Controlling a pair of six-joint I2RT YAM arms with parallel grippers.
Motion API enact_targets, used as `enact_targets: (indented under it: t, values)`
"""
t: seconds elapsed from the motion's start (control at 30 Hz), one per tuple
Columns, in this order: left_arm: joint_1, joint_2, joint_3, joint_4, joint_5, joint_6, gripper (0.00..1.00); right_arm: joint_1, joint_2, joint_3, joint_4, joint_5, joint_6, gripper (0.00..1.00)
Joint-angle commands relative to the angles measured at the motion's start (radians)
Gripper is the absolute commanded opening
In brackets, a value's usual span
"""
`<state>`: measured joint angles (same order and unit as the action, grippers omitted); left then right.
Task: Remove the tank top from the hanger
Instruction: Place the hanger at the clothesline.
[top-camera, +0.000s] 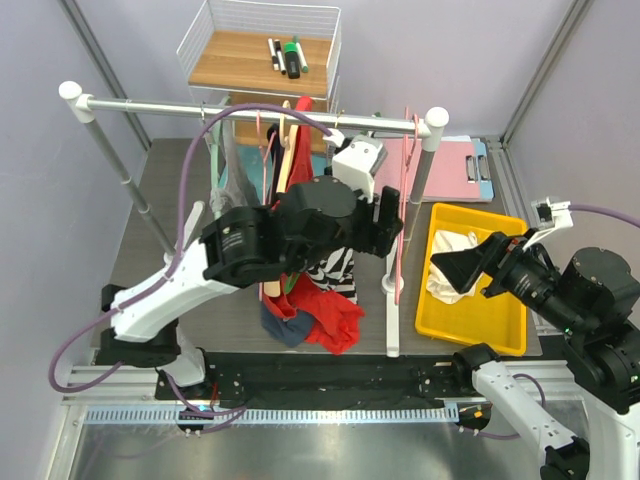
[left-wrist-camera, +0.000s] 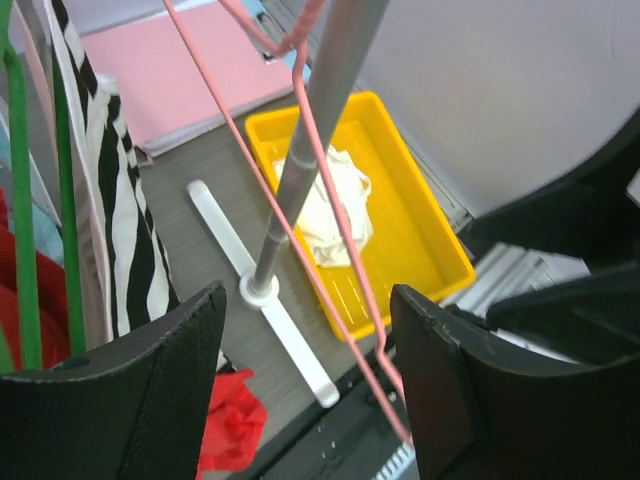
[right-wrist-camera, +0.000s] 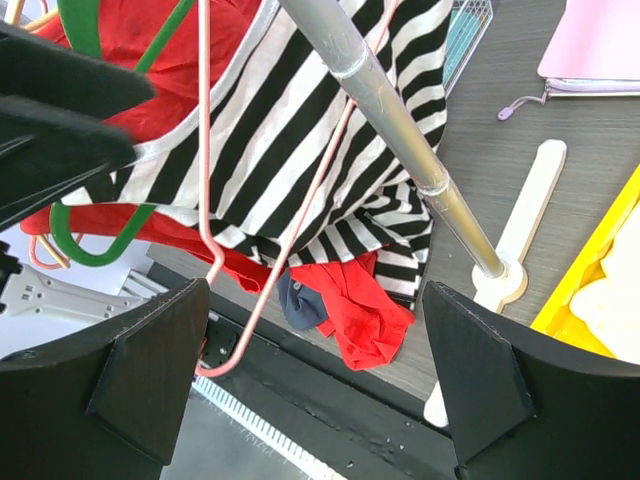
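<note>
Two released: left end effector (left-wrist-camera: 305, 330), right end effector (right-wrist-camera: 315, 300) (jaws wide); pink hanger (right-wrist-camera: 203, 120) beside rack post (right-wrist-camera: 400, 130), tank top (right-wrist-camera: 300, 150) alongside.

The work surface is a dark grey table (top-camera: 160, 170), enclosed by plain pale lilac walls (top-camera: 450, 50) with slanted metal frame posts (top-camera: 547, 62) at the rear corners. A clothes rail (top-camera: 160, 104) spans the table on two poles. Behind it stands a wire shelf (top-camera: 225, 65) with wooden boards. A brushed metal sheet (top-camera: 320, 450) lines the near edge. Lighting is even.
</note>
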<state>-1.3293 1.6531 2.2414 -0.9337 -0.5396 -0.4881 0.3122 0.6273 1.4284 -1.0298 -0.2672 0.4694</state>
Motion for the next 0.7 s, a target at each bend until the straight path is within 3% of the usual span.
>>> enact_targets:
  t: [0.0, 0.1, 0.23, 0.37, 0.67]
  values:
    - [-0.005, -0.142, -0.078, 0.035, 0.121, 0.017, 0.7, 0.004, -0.02, -0.02, 0.002, 0.014, -0.009, 0.93]
    - [-0.005, -0.182, -0.062, -0.033, 0.115, 0.054, 0.72, 0.005, -0.035, -0.042, -0.009, 0.011, 0.008, 0.93]
    - [0.007, -0.216, -0.048, -0.089, 0.038, 0.114, 0.62, 0.004, -0.063, -0.078, -0.013, 0.006, 0.015, 0.92]
    - [0.067, -0.197, 0.009, -0.152, 0.0, 0.147, 0.66, 0.004, -0.07, -0.108, -0.024, 0.003, 0.011, 0.93]
    - [0.242, -0.162, -0.011, -0.102, 0.122, 0.186, 0.6, 0.004, -0.093, -0.112, -0.056, 0.006, 0.011, 0.93]
